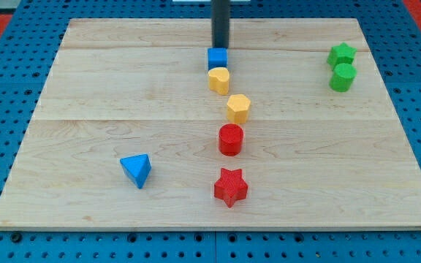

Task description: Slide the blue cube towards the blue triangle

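The blue cube [217, 58] sits near the top middle of the wooden board [86, 88]. My tip [219, 46] stands just above the cube in the view, touching or almost touching its far side. The blue triangle [137, 169] lies at the lower left, well apart from the cube. A yellow heart-shaped block [218, 79] rests right below the blue cube, touching or nearly touching it.
A yellow hexagon block [238, 108], a red cylinder [231, 139] and a red star [230, 187] run down the middle below the yellow heart. A green star [341, 54] and a green cylinder [343, 77] stand at the upper right.
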Robot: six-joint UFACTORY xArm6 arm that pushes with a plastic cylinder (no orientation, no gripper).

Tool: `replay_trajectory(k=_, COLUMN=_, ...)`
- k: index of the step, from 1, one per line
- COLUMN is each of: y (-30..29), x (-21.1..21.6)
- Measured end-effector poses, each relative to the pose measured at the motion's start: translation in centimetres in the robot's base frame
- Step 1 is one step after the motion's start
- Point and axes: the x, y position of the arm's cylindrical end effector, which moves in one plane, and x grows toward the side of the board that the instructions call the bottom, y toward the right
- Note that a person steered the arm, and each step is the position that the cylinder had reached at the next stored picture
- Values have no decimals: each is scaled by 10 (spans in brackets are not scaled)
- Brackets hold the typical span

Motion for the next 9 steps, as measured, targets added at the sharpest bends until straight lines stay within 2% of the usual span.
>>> replay_trajectory(k=1, y=42, x=5)
replay_trajectory(k=2, y=30, x=48)
replay_trajectory(k=3, y=-22, x=41)
replay_trajectory(k=4, y=-22, x=7)
replay_trajectory(k=5, y=-73, x=49)
replay_trajectory(k=6, y=-79, x=112)
replay_trajectory(k=7, y=-91, x=128)
replay_trajectory(k=8, y=-119, x=110)
replay_trajectory(k=9, y=-112, x=147)
